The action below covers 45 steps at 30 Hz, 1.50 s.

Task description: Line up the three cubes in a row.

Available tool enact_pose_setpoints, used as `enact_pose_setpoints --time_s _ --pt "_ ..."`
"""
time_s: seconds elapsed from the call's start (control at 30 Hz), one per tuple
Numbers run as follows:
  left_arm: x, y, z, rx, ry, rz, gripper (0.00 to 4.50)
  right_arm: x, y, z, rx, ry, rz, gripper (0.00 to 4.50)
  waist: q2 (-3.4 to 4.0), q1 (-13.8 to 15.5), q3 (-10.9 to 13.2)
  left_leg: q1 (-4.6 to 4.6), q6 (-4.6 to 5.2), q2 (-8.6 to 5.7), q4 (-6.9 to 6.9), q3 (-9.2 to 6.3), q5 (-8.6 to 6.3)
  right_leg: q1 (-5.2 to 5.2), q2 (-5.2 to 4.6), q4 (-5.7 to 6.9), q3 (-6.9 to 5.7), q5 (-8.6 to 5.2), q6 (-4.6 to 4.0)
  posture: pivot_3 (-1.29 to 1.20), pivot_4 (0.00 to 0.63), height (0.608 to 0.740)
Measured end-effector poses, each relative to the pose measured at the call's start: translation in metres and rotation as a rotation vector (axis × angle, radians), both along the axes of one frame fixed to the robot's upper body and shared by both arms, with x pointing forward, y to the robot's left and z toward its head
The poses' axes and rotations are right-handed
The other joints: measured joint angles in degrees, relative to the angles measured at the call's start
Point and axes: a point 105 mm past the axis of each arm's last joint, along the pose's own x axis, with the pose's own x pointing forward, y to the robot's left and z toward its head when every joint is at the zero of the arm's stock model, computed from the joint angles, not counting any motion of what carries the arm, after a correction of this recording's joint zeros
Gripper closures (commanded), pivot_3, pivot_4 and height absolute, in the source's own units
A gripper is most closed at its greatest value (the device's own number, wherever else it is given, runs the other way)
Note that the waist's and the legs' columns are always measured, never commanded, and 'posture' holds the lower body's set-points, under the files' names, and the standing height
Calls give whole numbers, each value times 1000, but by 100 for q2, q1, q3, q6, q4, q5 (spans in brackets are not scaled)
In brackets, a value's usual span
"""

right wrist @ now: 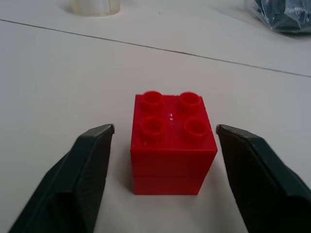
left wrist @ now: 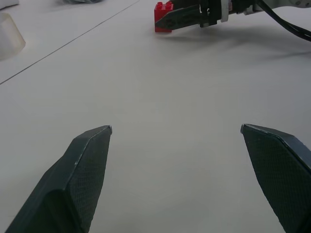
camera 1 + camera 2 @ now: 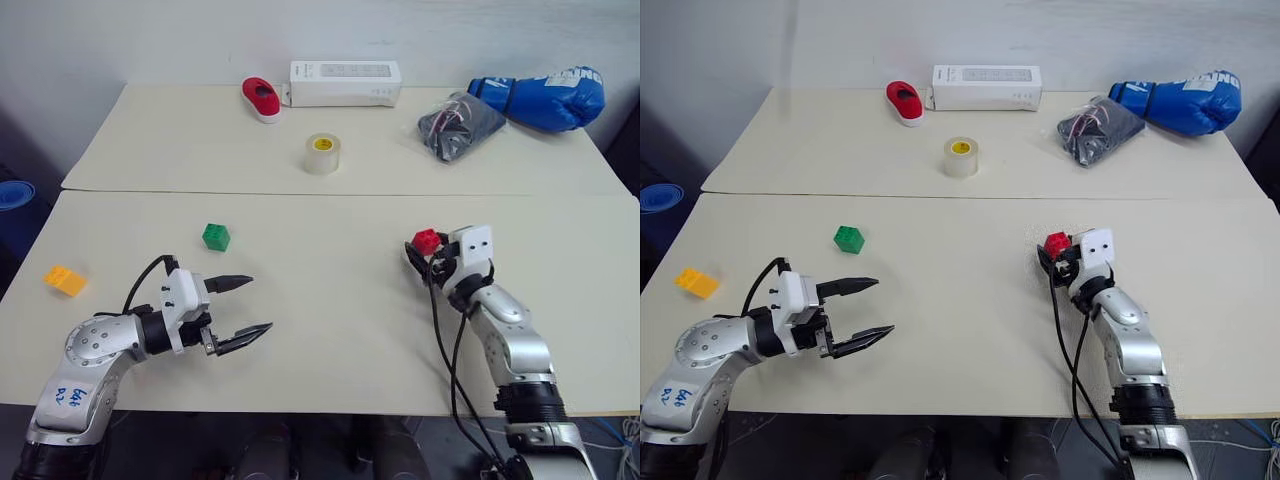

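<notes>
Straddled but not yet gripped by the half-closed right gripper [image 1: 163, 133], the small red studded plastic cube [image 1: 172, 145] sat towards the table's [image 3: 330, 330] right edge. No row was formed: the green studded cube [image 3: 216, 237] and orange-yellow studded cube [image 3: 65, 280] lay apart towards the left edge, and the left gripper [image 3: 250, 305] was held wide open, empty.

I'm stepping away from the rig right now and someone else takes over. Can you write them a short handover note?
Left gripper: open, holding nothing, hovering low over the near table.
Right gripper: fingers on either side of the red cube with gaps showing, no grip yet.
Green cube: near table, ahead of the left gripper.
Yellow cube: close to the table's left edge.
Done: nothing lined up; the three cubes sit far apart.
Left: grasp the red cube, then bring all three into one row.
</notes>
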Motion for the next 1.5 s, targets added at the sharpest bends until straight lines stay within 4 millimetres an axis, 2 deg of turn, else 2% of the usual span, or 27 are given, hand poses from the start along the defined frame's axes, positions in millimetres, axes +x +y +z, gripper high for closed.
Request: enact_pose_setpoints --time_s 0.1,0.13,0.2,0.23,0.33,0.37,0.47,0.53,0.67,0.87,0.93,0.97,1.03,1.17,1.27,1.37,1.5 --pt "0 0 -1 3 2 2 0 -2 6 4 14 -33 47 2923 0 0 0 0 1 0 0 1 1 0 -1 1 1 0 0 0 150 740" --pt "0 1 -1 3 1 3 0 -3 8 6 20 -49 74 3014 0 0 0 1 1 0 0 0 1 1 -1 0 1 0 0 0 150 740" --pt "0 1 0 4 1 6 0 -7 14 12 29 -81 147 3006 0 3 0 1 1 0 0 -1 0 1 -1 0 1 0 0 0 150 740" --pt "0 1 0 5 0 6 0 -13 19 16 10 -98 239 3006 2 14 1 -1 2 0 0 -2 0 1 -2 -2 0 0 0 0 150 740" --pt "0 2 -1 8 0 12 0 -46 34 25 -103 -135 588 3006 3 22 2 0 9 0 0 -6 -3 8 -2 -12 -4 2 3 0 150 740" --pt "0 2 -1 10 0 12 0 -61 38 22 -173 -105 738 3006 3 19 2 1 11 -1 0 -4 -5 10 -3 -15 -3 3 6 0 150 740" --pt "0 1 -1 13 2 5 0 -85 37 5 -291 13 1005 3006 -1 21 1 11 14 0 1 -6 -5 21 -4 -20 -5 4 8 0 150 740" --pt "0 1 0 14 -2 3 0 -89 38 -4 -304 54 1095 3006 -1 -2 1 13 11 1 1 -5 -4 19 -3 -17 -4 4 7 0 150 740" --pt "2 -1 2 14 -8 -1 0 -82 47 -10 -355 31 1197 3006 -1 -2 1 13 4 1 1 -5 0 16 -3 -10 -6 4 7 0 150 740" --pt "-3 1 -6 14 28 10 0 -74 54 -14 -362 -2 1237 3006 -1 15 1 8 5 -1 7 -7 0 18 -5 -16 -8 4 7 0 150 740" --pt "-5 2 -8 15 33 17 0 -73 56 -15 -353 -5 1243 2290 -1 14 1 9 5 0 7 -9 0 19 -5 -15 -8 4 7 0 150 740" --pt "-6 3 -9 15 39 22 0 -73 56 -16 -346 1 1243 2142 -1 15 1 9 5 0 7 -9 0 19 -5 -14 -8 4 7 0 150 740" --pt "-7 5 -11 15 45 31 0 -72 58 -14 -335 -15 1243 1523 -1 11 1 9 4 0 7 -10 0 18 -5 -13 -8 4 7 0 150 740" --pt "-7 23 -8 13 33 117 0 -72 60 -10 -321 -42 1245 134 0 -3 2 9 2 2 6 -10 -1 17 -4 -12 -8 4 7 0 150 740" --pt "-10 52 -5 -14 19 273 0 -75 51 5 -329 -113 1191 31 1 7 2 7 1 3 6 -13 -3 15 -5 -16 -8 4 7 0 150 740" --pt "-20 92 -4 -85 -17 511 0 -77 33 24 -248 -209 1006 31 0 23 2 8 1 3 5 -16 -7 19 -7 -22 -9 4 7 0 150 740" --pt "-43 135 -18 -174 1 787 0 -81 11 39 -92 -315 729 31 -1 44 1 10 1 3 5 -14 -24 19 -8 -37 -6 4 8 0 150 740"
